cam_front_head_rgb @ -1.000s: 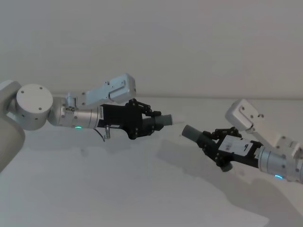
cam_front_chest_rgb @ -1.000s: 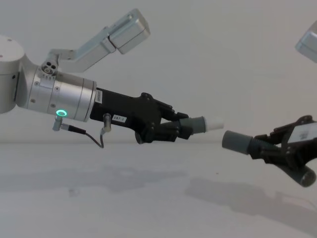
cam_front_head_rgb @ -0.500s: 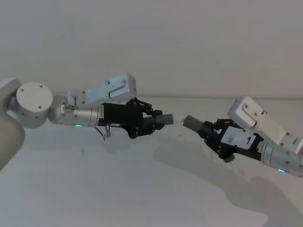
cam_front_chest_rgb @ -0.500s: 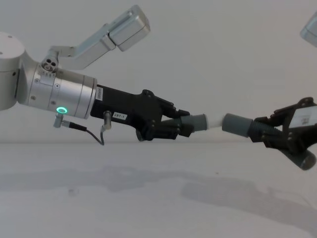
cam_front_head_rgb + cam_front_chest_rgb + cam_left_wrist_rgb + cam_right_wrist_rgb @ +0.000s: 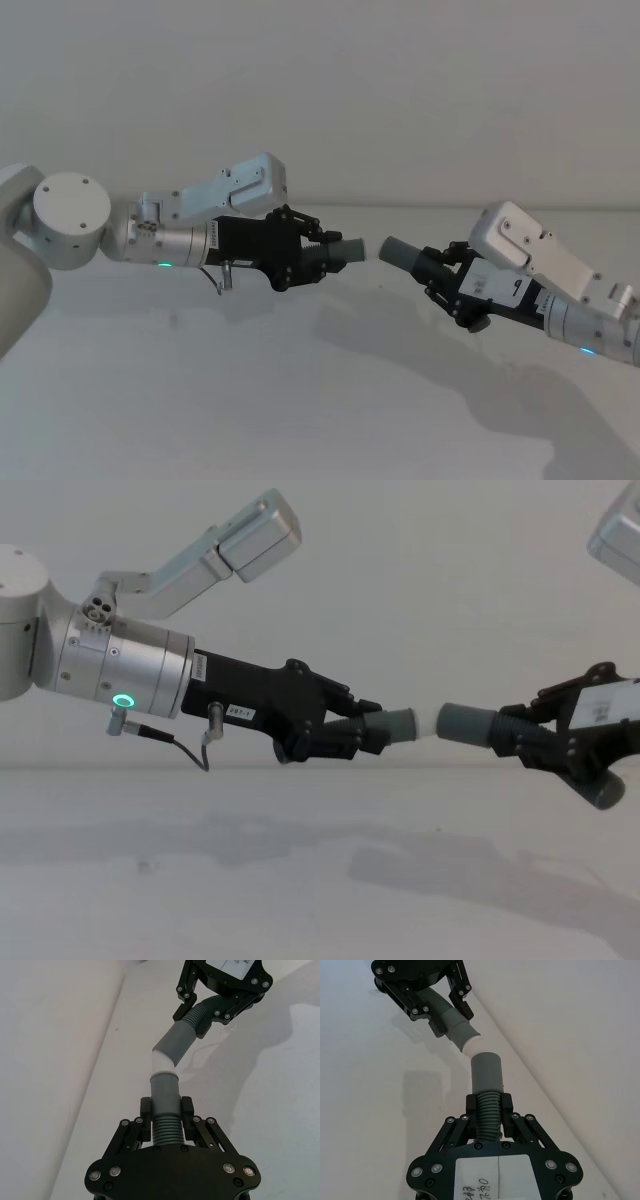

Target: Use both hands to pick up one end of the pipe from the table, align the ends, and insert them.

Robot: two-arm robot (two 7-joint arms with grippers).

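Chest view: both hose pieces hang in the air above the white surface [image 5: 300, 880]. The left pincer [image 5: 350, 735] clamps the ribbed part of the left hose [image 5: 395, 726], the right pincer [image 5: 535, 742] that of the right hose [image 5: 470, 724]. The left hose's white tip [image 5: 162, 1062] meets the mouth of the right cuff [image 5: 176, 1042], at an angle.

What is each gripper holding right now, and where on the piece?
Left gripper is clamped on the ribbed section of one hose piece, just behind its smooth cuff. Right gripper grips the other hose piece likewise, behind its cuff.
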